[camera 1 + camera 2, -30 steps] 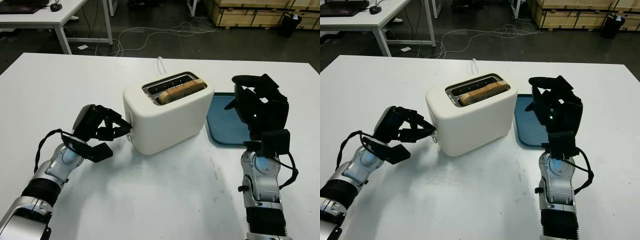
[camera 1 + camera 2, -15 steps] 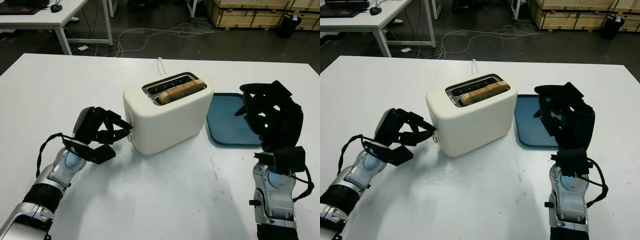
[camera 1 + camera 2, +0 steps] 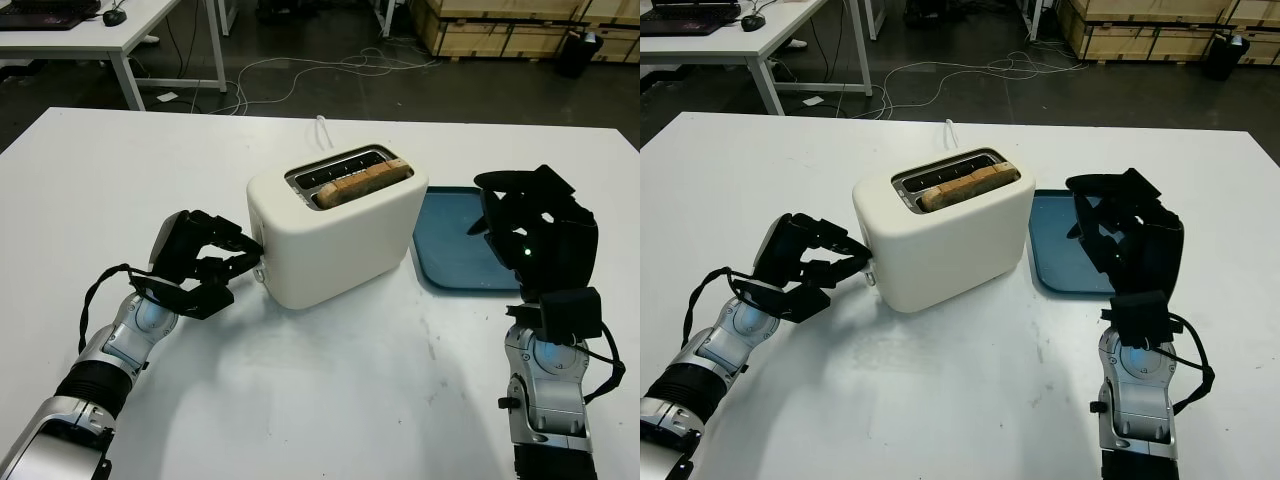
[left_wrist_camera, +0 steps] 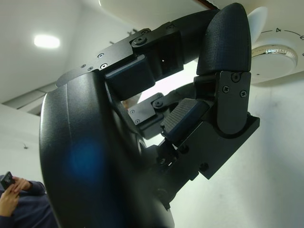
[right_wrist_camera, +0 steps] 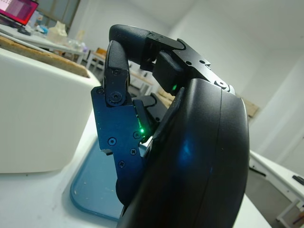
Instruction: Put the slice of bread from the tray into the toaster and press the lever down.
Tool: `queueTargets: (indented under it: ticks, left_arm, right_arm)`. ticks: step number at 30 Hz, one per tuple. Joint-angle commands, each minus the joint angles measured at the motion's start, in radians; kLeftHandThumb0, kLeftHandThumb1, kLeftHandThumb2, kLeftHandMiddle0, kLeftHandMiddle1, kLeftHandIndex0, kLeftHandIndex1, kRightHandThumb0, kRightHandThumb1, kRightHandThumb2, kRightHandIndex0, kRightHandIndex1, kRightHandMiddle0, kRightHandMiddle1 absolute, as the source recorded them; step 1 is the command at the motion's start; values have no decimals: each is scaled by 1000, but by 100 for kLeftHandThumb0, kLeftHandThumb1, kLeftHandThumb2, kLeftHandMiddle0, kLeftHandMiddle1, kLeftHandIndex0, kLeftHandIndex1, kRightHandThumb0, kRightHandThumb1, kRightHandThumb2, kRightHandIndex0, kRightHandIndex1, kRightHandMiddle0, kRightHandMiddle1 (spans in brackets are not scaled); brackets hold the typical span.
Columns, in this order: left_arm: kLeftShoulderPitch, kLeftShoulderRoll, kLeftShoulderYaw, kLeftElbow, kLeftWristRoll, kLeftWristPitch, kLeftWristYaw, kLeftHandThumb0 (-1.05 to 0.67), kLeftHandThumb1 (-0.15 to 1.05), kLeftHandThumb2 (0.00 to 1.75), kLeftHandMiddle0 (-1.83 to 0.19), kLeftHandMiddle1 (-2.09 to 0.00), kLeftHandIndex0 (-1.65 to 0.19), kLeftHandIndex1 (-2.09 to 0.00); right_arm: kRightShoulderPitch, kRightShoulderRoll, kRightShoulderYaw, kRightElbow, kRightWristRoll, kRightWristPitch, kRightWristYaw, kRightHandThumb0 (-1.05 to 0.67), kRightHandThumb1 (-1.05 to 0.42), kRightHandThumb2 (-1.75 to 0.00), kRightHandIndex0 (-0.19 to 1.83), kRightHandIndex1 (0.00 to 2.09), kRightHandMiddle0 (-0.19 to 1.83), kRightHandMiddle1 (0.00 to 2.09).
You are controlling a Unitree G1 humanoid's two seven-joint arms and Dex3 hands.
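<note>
The white toaster (image 3: 335, 235) stands mid-table with the bread slice (image 3: 360, 183) upright in its front slot, the top crust showing above the rim. My left hand (image 3: 245, 262) is curled against the toaster's left end, its fingertips at the small lever (image 3: 262, 271); the left wrist view shows a round silver dial (image 4: 278, 54) just past the fingers (image 4: 223, 42). The blue tray (image 3: 450, 250) lies to the right of the toaster with nothing on it. My right hand (image 3: 530, 235) is raised over the tray's right part, curled and holding nothing.
The toaster's white cord (image 3: 322, 127) runs off the table's far edge. Bare white tabletop (image 3: 330, 400) stretches in front of the toaster. Beyond the table are another desk (image 3: 110, 40), floor cables and wooden pallets (image 3: 500, 25). A person (image 4: 12, 199) appears in the left wrist view.
My right hand drew back to the right, away from the toaster, and sits lower over the tray. My left hand edged closer to the toaster's end, thumb tucked up under the fingers.
</note>
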State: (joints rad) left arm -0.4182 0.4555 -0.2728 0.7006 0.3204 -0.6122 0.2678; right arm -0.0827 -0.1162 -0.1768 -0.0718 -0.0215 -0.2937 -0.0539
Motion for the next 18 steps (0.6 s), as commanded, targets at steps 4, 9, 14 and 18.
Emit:
queueTargets:
  ticks: [4, 9, 14, 18]
  left_arm:
    - [92, -57, -149, 44, 143, 171, -153, -93, 51, 75, -149, -66, -151, -1]
    - [115, -36, -56, -72, 57, -41, -38, -97, 64, 75, -122, -148, -149, 0]
    - [150, -49, 55, -227, 12, -123, 25, -101, 91, 38, -117, -148, -149, -1]
    - [166, -78, 134, -329, -21, -134, 39, -98, 92, 37, -112, -160, -150, -2]
  right_arm:
    - [-56, -16, 6, 36, 9, -29, 21, -47, -92, -27, 85, 159, 87, 98]
    - [-65, -13, 6, 44, 8, -27, 27, -46, -92, -28, 85, 156, 87, 94]
    - [-71, -12, 10, 52, 8, -32, 30, -45, -92, -28, 86, 152, 89, 90]
    - [-73, -13, 13, 61, 8, -33, 31, -45, -92, -29, 89, 145, 91, 88]
